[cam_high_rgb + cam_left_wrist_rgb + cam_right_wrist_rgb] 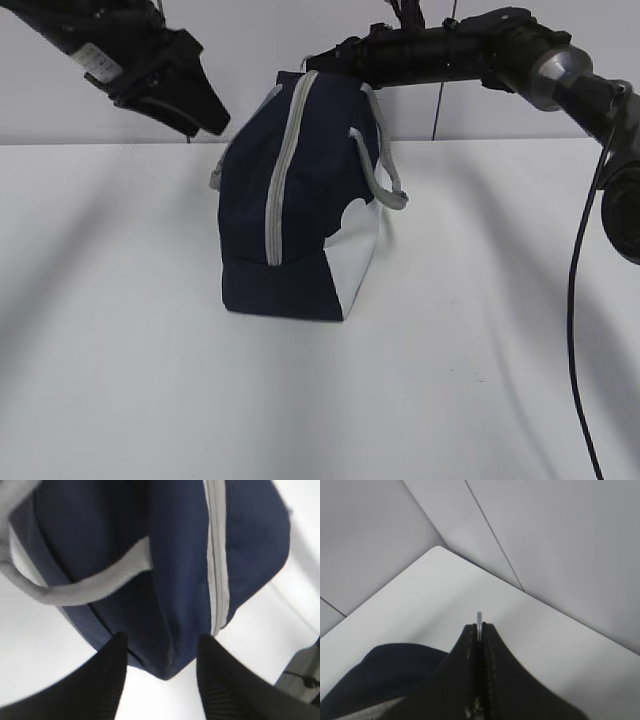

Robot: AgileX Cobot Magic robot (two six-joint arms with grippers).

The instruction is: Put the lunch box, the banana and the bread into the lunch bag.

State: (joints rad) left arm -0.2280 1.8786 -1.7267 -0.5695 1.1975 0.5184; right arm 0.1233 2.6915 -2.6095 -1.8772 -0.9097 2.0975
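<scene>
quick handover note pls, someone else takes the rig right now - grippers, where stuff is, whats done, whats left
Left gripper: open, empty, jaws in the air up and to the left of the boxy navy-blue fabric lunch bag, not touching it as far as the left wrist view shows.
Right gripper: shut on a thin metal piece, probably the ring pull, at the top of the bag.
The bag stands on the white table; its grey zipper looks closed along the visible side.
Lunch box, banana and bread are in no view, so whether they are inside cannot be told.
Left: confirm the contents and finish the zipper.
</scene>
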